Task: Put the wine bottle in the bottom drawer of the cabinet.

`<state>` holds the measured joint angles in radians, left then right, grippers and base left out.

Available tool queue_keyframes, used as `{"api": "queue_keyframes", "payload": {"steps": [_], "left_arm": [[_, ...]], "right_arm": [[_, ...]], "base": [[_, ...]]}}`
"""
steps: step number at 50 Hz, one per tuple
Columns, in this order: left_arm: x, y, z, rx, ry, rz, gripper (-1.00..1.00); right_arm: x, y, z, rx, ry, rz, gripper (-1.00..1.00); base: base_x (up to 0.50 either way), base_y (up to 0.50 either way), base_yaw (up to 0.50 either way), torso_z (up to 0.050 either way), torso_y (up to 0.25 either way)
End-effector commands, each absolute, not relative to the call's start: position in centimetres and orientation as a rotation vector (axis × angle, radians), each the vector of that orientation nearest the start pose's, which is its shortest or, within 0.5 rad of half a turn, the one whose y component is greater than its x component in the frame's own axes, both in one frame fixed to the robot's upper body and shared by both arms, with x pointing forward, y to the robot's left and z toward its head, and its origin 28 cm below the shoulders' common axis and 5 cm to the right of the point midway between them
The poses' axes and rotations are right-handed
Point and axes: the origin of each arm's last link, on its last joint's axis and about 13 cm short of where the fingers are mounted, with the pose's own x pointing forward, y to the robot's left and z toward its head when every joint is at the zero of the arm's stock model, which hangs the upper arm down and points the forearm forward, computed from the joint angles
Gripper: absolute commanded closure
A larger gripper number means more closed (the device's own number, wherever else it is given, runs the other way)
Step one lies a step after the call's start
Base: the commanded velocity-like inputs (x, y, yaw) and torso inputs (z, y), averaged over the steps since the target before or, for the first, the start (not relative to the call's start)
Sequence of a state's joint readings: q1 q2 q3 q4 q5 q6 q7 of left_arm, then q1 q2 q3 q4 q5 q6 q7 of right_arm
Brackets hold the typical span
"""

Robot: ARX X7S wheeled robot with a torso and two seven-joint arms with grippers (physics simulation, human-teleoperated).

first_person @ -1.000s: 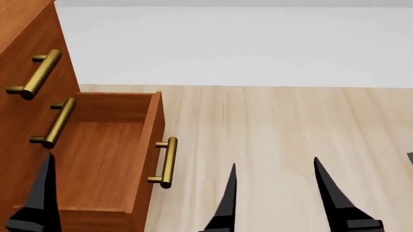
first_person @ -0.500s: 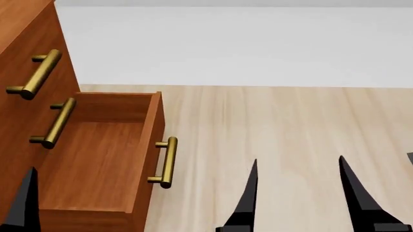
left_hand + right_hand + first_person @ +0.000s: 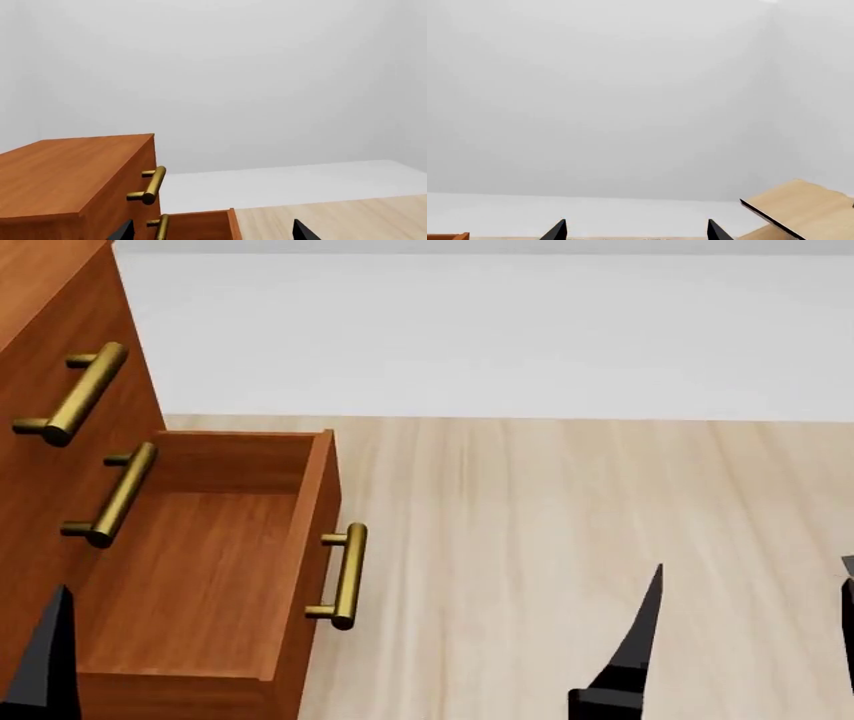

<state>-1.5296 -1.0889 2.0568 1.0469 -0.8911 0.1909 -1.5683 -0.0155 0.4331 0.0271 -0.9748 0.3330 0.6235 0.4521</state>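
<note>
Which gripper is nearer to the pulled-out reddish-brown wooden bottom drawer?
Left. The left gripper sits right at the open bottom drawer, one fingertip at its near corner; the right gripper is off over the pale floor.

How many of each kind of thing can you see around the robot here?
Cabinet: 1
Open bottom drawer: 1
Brass handles: 3
Pale wooden rack: 1
Wine bottle: 0 in view
Total: 6
</note>
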Motion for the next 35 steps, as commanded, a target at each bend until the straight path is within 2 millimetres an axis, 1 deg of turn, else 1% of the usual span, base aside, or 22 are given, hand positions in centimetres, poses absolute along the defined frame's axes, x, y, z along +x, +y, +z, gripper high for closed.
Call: {"api": "queue_keyframes", "payload": {"steps": [1,17,25,35], "left_arm": [[11.8,20.4,21.0,0.042,-0.202,-0.067,-1.00],[11.8,20.6,21.2,0.035,-0.207,-0.050,-1.00],[11.8,20.5,21.0,0.033,-0.204,-0.051,-1.00],[11.9,20.5,21.0,0.035,-0.199,-0.050,-1.00]], "right_arm": [[15.9,-14.4,16.6,-0.132,-0.306,-0.211,-1.00],[16.7,-15.8,15.9,-0.141,-0.277,-0.323,-1.00],[16.8,-16.8,16.1,-0.104,-0.273,-0.379,-1.00],[16.9,-17.6,15.3,-0.072,-0.227,-0.430,-1.00]], "base": [[0.00,0.00,0.00,0.000,0.000],[0.00,0.00,0.00,0.000,0.000],[0.00,0.00,0.00,0.000,0.000],[0.00,0.00,0.00,0.000,0.000]]}}
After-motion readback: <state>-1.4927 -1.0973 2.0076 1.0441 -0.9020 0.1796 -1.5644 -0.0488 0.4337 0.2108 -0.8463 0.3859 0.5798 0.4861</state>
